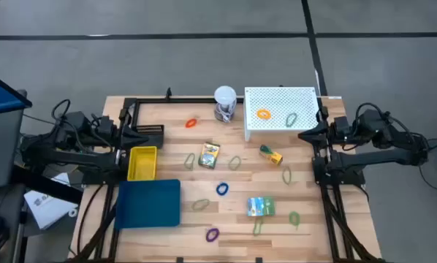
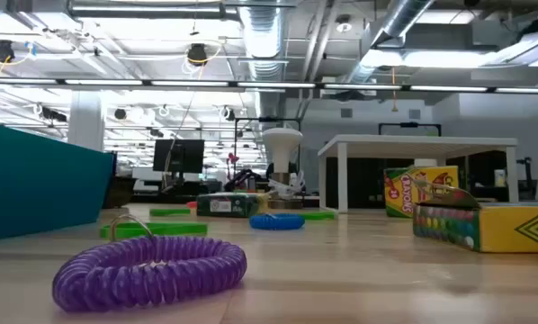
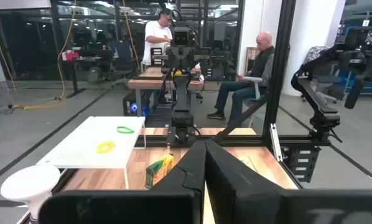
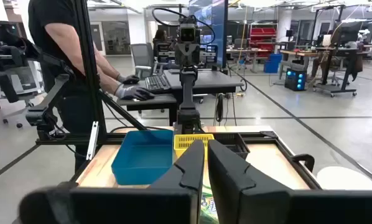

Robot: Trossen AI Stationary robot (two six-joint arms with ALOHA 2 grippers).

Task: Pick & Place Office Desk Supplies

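The loops and printed packets (image 1: 261, 207) lie scattered on the table (image 1: 167, 124), well apart from both pairs of fingers. The left gripper (image 1: 158, 134) and right gripper (image 1: 304, 135) wait at opposite table edges, fingers together, holding nothing. The yellow bin (image 1: 142, 162) and blue tray (image 1: 148, 202), beside the left fingers, look bare. An orange loop (image 1: 263, 113) and a green loop (image 1: 291, 118) rest on the white stand (image 1: 277, 98).
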